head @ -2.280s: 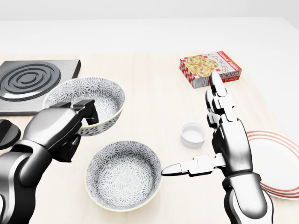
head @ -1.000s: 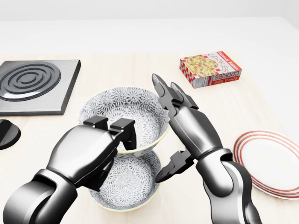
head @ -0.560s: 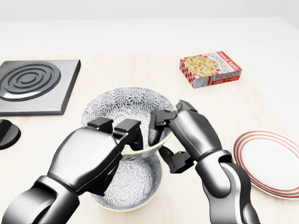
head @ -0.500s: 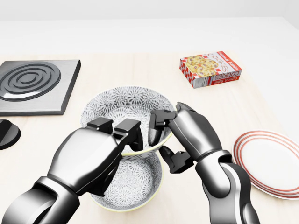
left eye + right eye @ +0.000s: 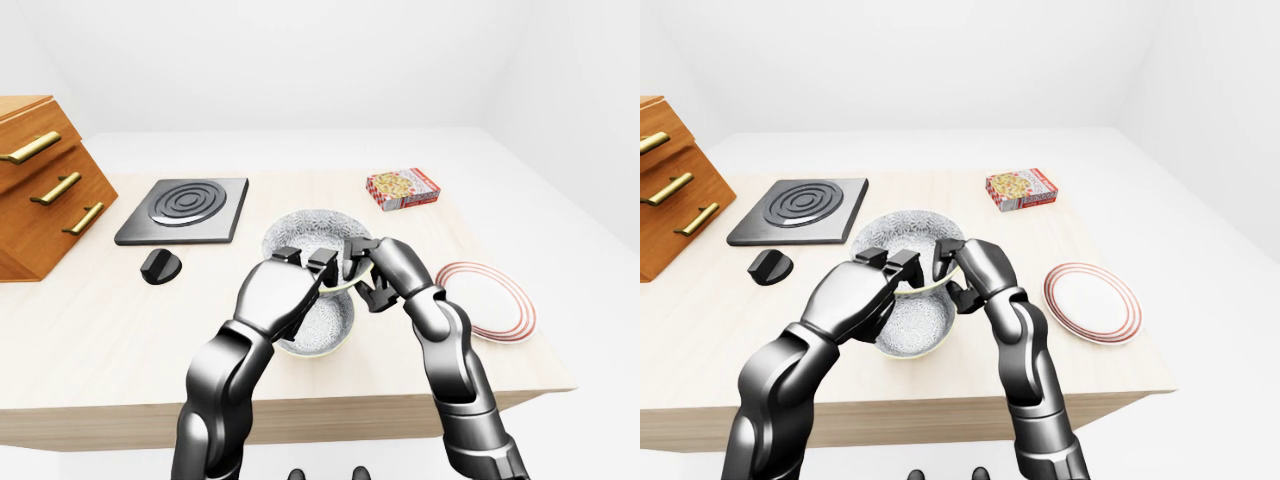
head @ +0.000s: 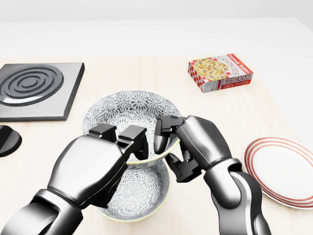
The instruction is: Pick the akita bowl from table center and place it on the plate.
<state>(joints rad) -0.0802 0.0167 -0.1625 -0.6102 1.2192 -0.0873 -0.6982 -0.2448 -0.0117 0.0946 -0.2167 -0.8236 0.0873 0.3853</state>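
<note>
Akita bowl [image 6: 128, 111], white with a dense grey flower pattern and a pale yellow rim, is gripped by both of my hands and held up off the light wooden table [image 6: 146, 73], near the middle of the head view. My left fingers [image 6: 132, 138] are curled over its lower rim, tips inside the bowl. My right fingers [image 6: 165, 128] are hooked over the rim on the bowl's right side, with the thumb pressed against the outer wall below. So the glossy dark left hand [image 6: 93, 169] and the right hand [image 6: 198, 144] are each clenched on that rim, and the bowl tilts slightly toward me.

Directly beneath it stands a second bowl of the same pattern [image 6: 139, 193], resting on the table and partly covered by the held one; whether the two touch I cannot tell.

A white round plate with red rings [image 6: 283, 169] lies bare at the right edge of the head view, well apart from the bowl. A red-and-white cookie box [image 6: 221, 72] sits toward the upper right. At upper left is a grey square hob with concentric rings [image 6: 34, 88], with a small black round knob [image 6: 7, 139] below it. The left-eye view shows a wooden drawer cabinet with brass handles [image 5: 35, 190] at far left.
</note>
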